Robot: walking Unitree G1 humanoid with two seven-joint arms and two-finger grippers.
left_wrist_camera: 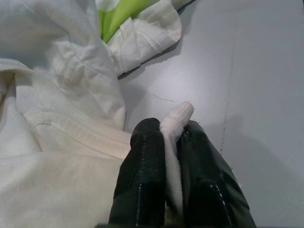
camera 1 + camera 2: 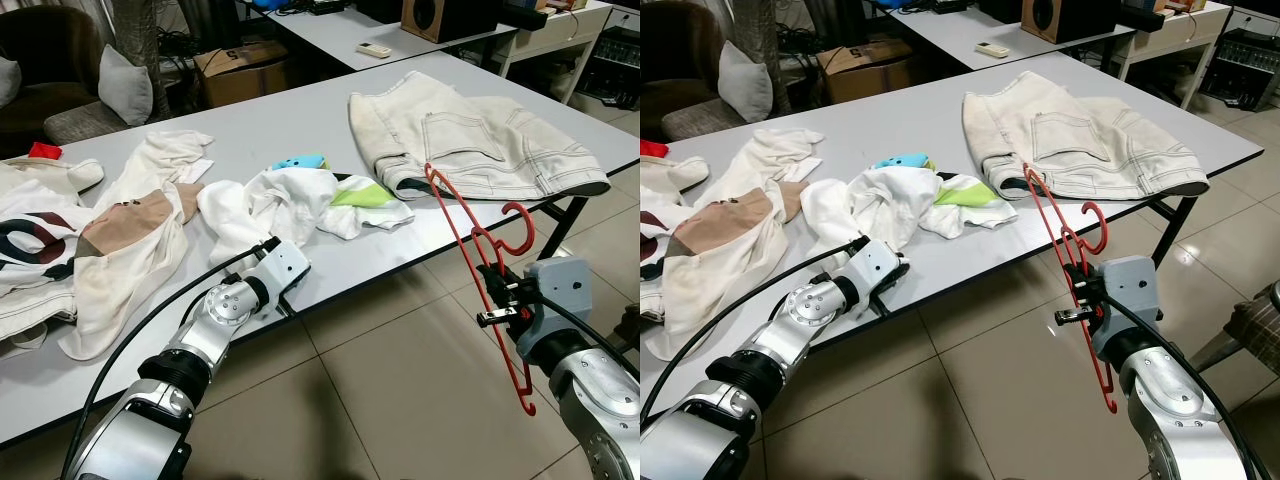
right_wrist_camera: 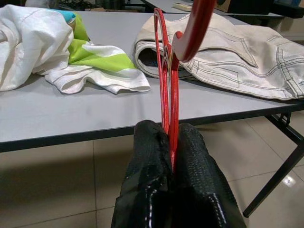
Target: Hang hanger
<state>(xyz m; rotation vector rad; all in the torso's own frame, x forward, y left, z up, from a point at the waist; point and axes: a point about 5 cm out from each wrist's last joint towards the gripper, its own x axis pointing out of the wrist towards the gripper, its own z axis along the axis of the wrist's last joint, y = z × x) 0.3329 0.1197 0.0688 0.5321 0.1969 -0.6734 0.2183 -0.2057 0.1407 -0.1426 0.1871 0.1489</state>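
A red plastic hanger (image 2: pixel 470 240) stands almost upright in front of the table's front edge, hook (image 2: pixel 520 215) to the right. My right gripper (image 2: pixel 492 297) is shut on its thin bars, as the right wrist view confirms (image 3: pixel 168 130). My left gripper (image 2: pixel 265 248) rests at the front edge of the grey table (image 2: pixel 260 125). It is shut on a fold of the white garment (image 2: pixel 265 200), whose hem sticks out between the fingertips (image 1: pixel 176 118). A white and green cloth (image 2: pixel 365 200) lies next to that garment.
Pale denim shorts (image 2: pixel 480 140) lie on the table's right end. More white and tan clothes (image 2: pixel 120 250) cover the left part. Behind the table stand a cardboard box (image 2: pixel 235 70), a sofa with a cushion (image 2: pixel 125 85) and a second table (image 2: pixel 330 30). Tiled floor (image 2: pixel 400 380) lies below.
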